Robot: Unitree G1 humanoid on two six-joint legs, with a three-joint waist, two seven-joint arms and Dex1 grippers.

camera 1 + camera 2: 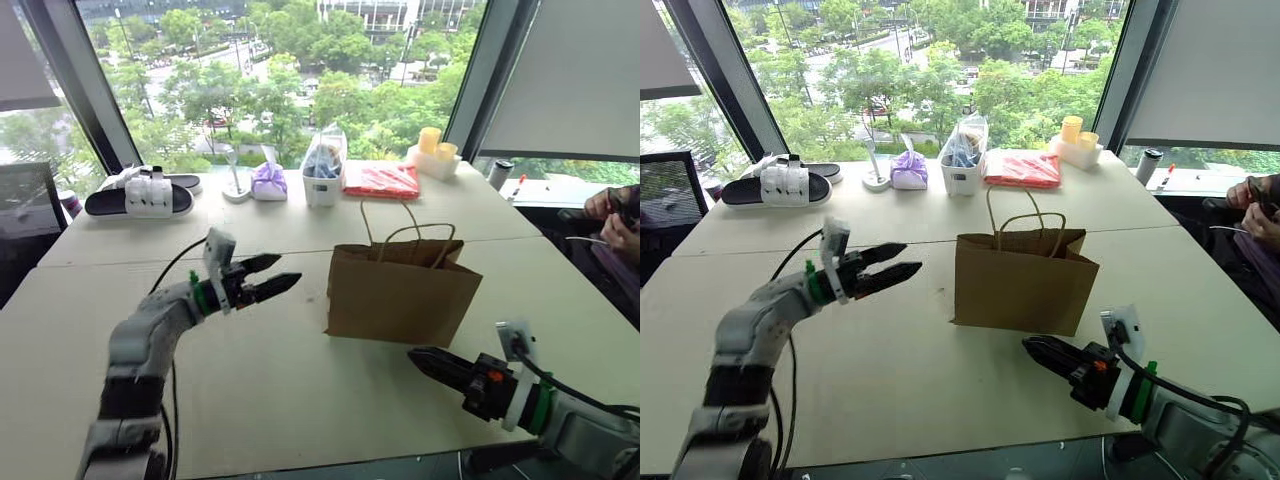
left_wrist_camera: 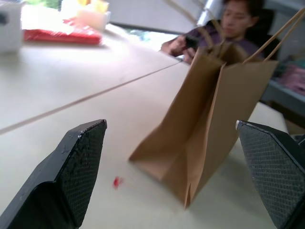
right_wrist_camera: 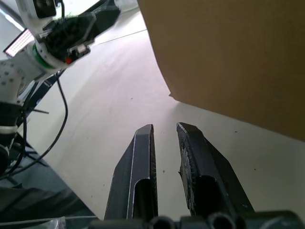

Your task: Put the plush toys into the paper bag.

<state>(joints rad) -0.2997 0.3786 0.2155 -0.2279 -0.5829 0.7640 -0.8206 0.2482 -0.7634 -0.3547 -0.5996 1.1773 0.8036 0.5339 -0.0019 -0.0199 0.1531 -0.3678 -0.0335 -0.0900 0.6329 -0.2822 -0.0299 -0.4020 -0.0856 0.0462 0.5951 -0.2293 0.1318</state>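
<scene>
The brown paper bag (image 1: 400, 295) stands upright mid-table, its cord handles up. The plush toys are out of view. My left gripper (image 1: 287, 270) hovers to the left of the bag, level and pointing toward it, fingers wide open with nothing between them. In the left wrist view the bag's narrow side (image 2: 205, 124) shows between its fingertips (image 2: 86, 157). My right gripper (image 1: 412, 352) is low near the table's front edge, in front of the bag's right half. Its fingers (image 3: 143, 167) are nearly together and empty, pointing at the bag's base (image 3: 228, 57).
Along the far edge by the window lie black-and-white sandals (image 1: 140, 195), a purple cloth bundle (image 1: 269, 180), a clear bag with blue contents (image 1: 323, 165), a red packet (image 1: 381, 180) and yellow cups (image 1: 435, 150). A person's hands (image 1: 615, 215) show at the right.
</scene>
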